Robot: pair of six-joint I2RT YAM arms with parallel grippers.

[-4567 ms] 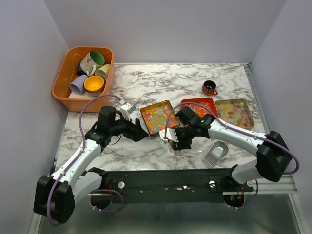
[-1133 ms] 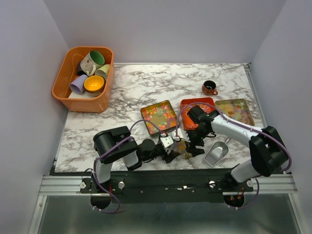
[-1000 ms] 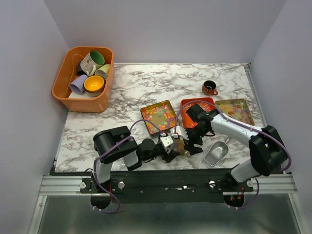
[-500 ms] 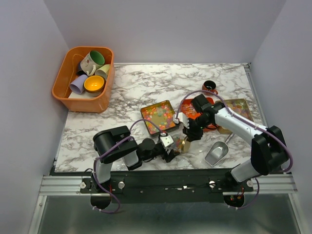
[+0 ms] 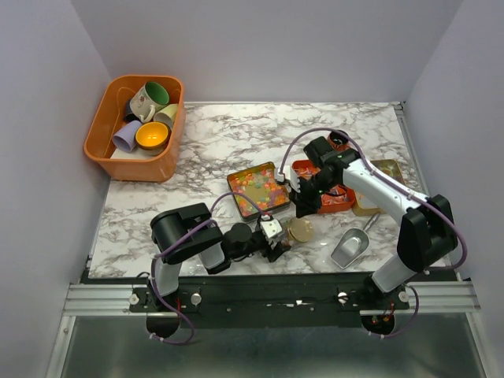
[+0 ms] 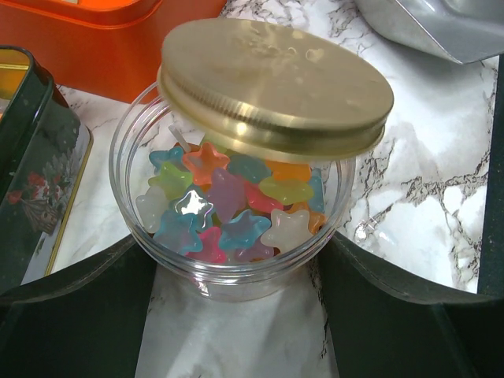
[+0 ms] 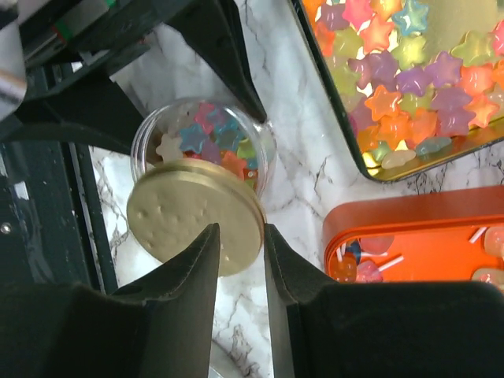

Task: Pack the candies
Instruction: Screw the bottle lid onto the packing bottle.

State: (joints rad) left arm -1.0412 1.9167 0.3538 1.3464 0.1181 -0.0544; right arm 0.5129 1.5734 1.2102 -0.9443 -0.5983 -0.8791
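**Right arm off the jar, lid left crooked**

Changes: a second ago the right gripper (image 5: 304, 205) was down at the jar beside the left one. It has since pulled back to the near edge of the flat orange tray (image 7: 409, 228). Its fingers are slightly parted and hold nothing. The left arm has stayed folded low on the white marble table (image 5: 236, 142).

The left gripper (image 6: 235, 260) pinches the clear round plastic jar (image 6: 130, 185), with one dark finger pressed to each side.

The jar stands upright, mouth up, near the table's front edge. It is between the square gold tin (image 5: 235, 193) and the metal scoop (image 5: 349, 246). The round gold lid (image 6: 276, 79) rests tilted on the rim, so part of the mouth is uncovered.

The candies (image 6: 209, 201) are small translucent stars in mixed colours. They are heaped in the jar between the left fingers, just nearward of the right gripper and not touching it. They are jumbled flat, with no long axis. More stars fill the tin.
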